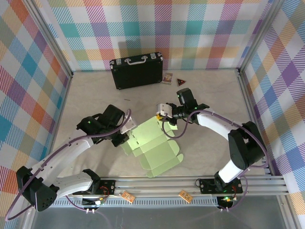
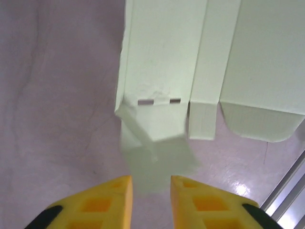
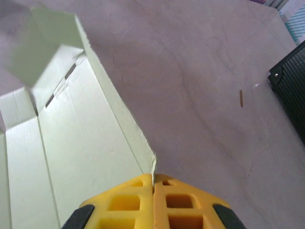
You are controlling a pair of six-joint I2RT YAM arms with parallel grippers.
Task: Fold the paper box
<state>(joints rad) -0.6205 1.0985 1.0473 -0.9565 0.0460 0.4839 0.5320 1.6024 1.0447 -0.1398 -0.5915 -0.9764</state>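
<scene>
The right gripper [image 3: 153,183] is pinched tight on an upright wall edge of the paper box [image 3: 86,152]. The left gripper [image 2: 151,195] has its fingers apart, seemingly touching nothing, with a box flap just ahead.

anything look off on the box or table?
The paper box looks wrinkled just above its two slots, and the corner flap beneath is bent crooked. A small brown sliver lies loose on the table. Nothing spilled.
</scene>
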